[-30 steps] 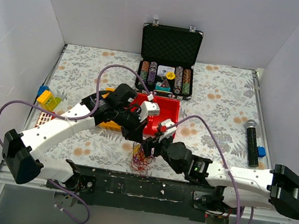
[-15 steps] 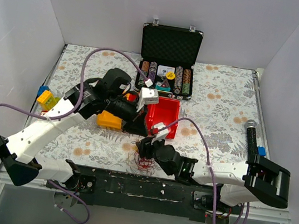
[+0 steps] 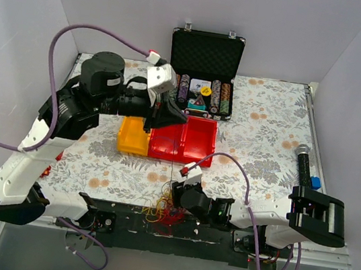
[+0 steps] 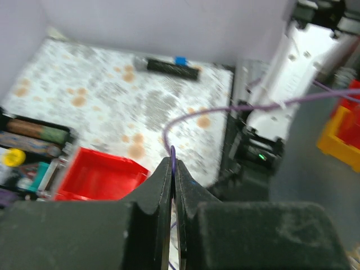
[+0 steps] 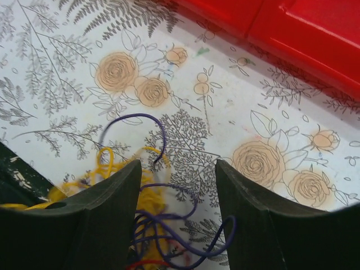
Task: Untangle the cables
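Observation:
The cables [image 3: 161, 208] lie in a loose bunch of yellow, purple and red wire at the table's near edge. In the right wrist view, yellow loops [image 5: 147, 194] and purple loops [image 5: 188, 228] lie on the floral cloth between and below my fingers. My right gripper [image 3: 176, 192] [image 5: 177, 169] is open, low over the bunch, holding nothing. My left gripper [image 3: 180, 116] [image 4: 171, 164] is raised above the red bins, shut on one thin purple wire [image 4: 172, 153] that sticks out past its tips.
Two red bins [image 3: 190, 140] and a yellow bin [image 3: 132, 138] stand mid-table. An open black case [image 3: 206, 57] holding poker chips stands at the back. A black cylinder [image 3: 304, 170] and a blue block [image 3: 315, 183] lie at the right.
My left arm has risen, gripper still shut. My right gripper has slid towards the near edge, and the cable bunch has moved with it and spread out.

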Controlling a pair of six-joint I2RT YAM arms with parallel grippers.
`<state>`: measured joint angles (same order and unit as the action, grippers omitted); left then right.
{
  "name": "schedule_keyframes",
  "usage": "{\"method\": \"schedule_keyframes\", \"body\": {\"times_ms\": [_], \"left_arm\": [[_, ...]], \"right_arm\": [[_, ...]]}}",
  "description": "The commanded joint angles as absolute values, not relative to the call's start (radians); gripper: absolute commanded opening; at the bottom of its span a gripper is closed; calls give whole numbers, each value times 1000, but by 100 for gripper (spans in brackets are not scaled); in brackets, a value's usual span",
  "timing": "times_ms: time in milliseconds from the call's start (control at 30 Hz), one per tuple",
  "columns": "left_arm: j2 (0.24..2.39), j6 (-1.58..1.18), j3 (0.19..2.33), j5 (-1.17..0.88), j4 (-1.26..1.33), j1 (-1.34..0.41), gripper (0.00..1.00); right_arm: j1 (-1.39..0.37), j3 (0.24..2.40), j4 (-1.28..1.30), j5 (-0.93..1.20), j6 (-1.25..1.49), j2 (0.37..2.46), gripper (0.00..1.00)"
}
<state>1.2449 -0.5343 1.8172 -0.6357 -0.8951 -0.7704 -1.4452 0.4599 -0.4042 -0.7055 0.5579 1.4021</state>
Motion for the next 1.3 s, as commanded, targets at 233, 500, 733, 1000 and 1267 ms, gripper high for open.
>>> {"method": "schedule_keyframes", "body": {"times_ms": [233, 500, 733, 1000, 1267], "left_arm": [[1105, -408, 1832, -86, -384, -772, 0], [1068, -426, 1787, -277, -495, -772, 0], [1055, -442, 1744, -359, -526, -772, 0], [1072, -460, 1730, -410, -526, -772, 0], [1101, -477, 1778, -422, -549, -772, 0]], "right_arm": [[-1459, 440, -239, -762, 661, 1388, 65], [-1460, 476, -182, -847, 612, 1228, 68], [-1465, 525, -236, -873, 339, 988, 78], [-1497, 597, -377, -767, 80, 988, 86], [-1514, 745, -650, -791, -165, 1219, 88]]}}
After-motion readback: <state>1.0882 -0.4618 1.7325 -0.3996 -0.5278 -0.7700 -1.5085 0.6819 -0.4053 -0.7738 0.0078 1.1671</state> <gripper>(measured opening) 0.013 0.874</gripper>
